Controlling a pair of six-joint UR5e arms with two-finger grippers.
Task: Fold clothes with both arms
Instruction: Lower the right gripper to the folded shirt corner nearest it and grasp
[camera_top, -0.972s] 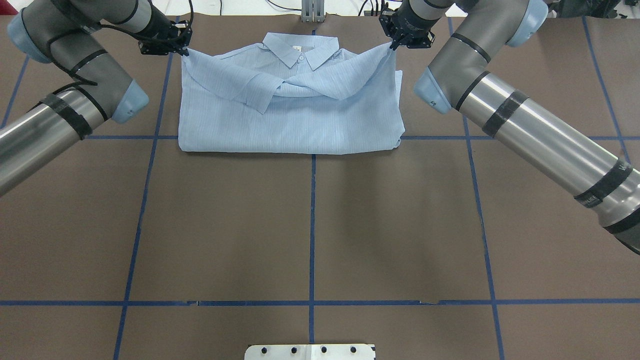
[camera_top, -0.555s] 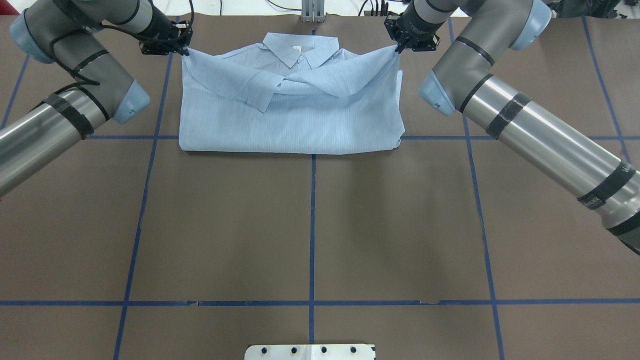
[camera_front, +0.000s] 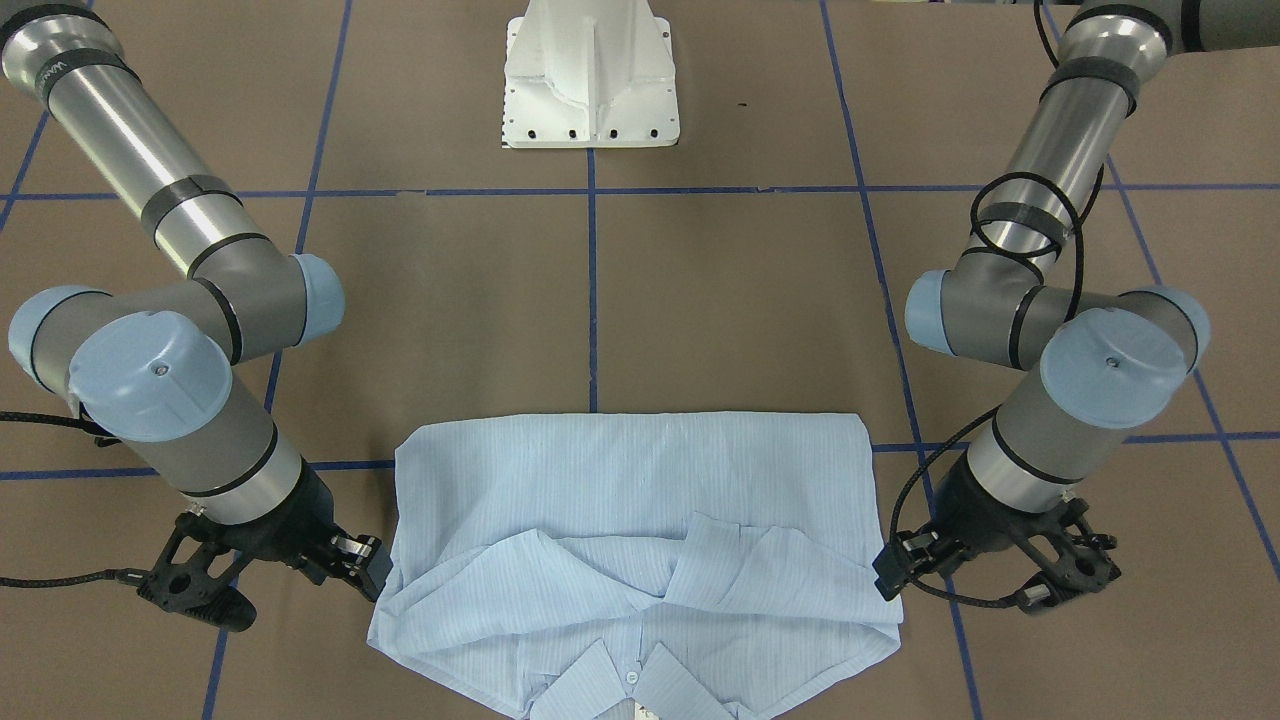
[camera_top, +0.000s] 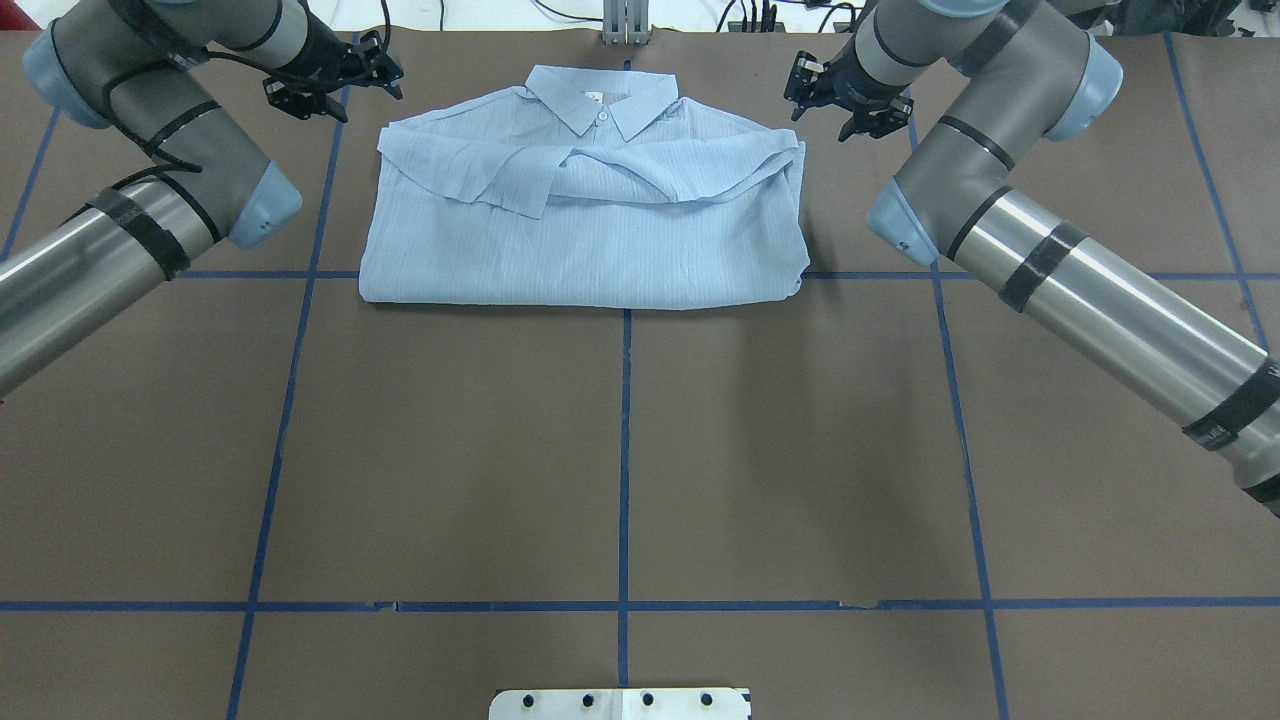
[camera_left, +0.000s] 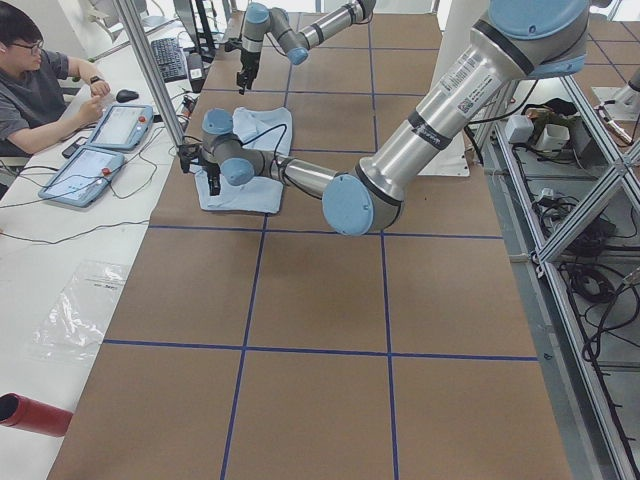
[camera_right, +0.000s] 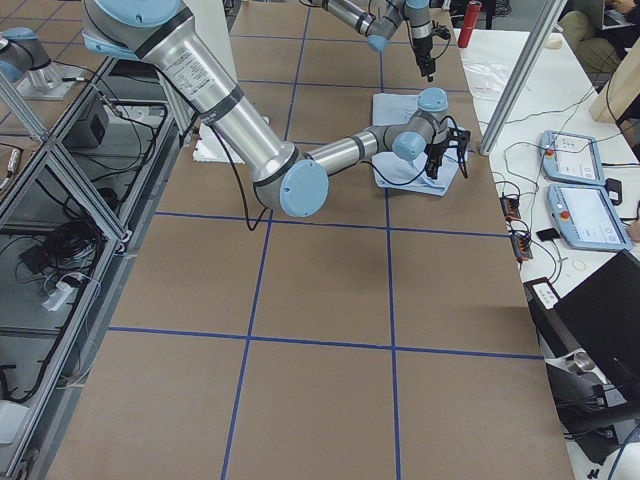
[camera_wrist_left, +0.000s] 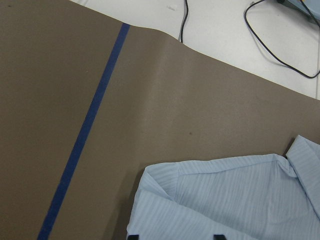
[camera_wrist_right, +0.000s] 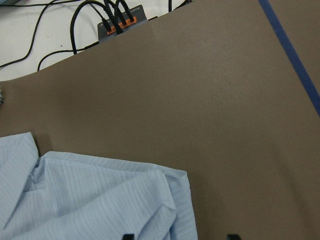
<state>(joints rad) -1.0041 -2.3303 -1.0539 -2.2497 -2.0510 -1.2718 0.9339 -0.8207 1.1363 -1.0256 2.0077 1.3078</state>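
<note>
The light-blue pinstriped shirt (camera_top: 590, 230) lies folded at the far middle of the table, collar away from the robot, both sleeves crossed over its chest. My left gripper (camera_top: 360, 92) hangs open just off the shirt's left shoulder corner, holding nothing. My right gripper (camera_top: 828, 115) hangs open off the right shoulder corner, also holding nothing. The front-facing view puts the left gripper (camera_front: 885, 578) and the right gripper (camera_front: 372, 568) close beside the shirt (camera_front: 630, 470). Each wrist view looks down on a shoulder corner of the shirt (camera_wrist_left: 225, 200) (camera_wrist_right: 90, 195), with the two fingertips spread apart at the bottom edge.
Blue tape lines cross the brown table cover. The white pedestal base (camera_front: 590, 80) stands at the robot's side of the table. Cables and a power strip (camera_wrist_right: 120, 22) lie past the far edge. A person (camera_left: 40, 90) sits at a side table with tablets.
Both grippers have let go of the shirt's shoulder corners and opened. The lifted corners have dropped flat onto the shirt.
</note>
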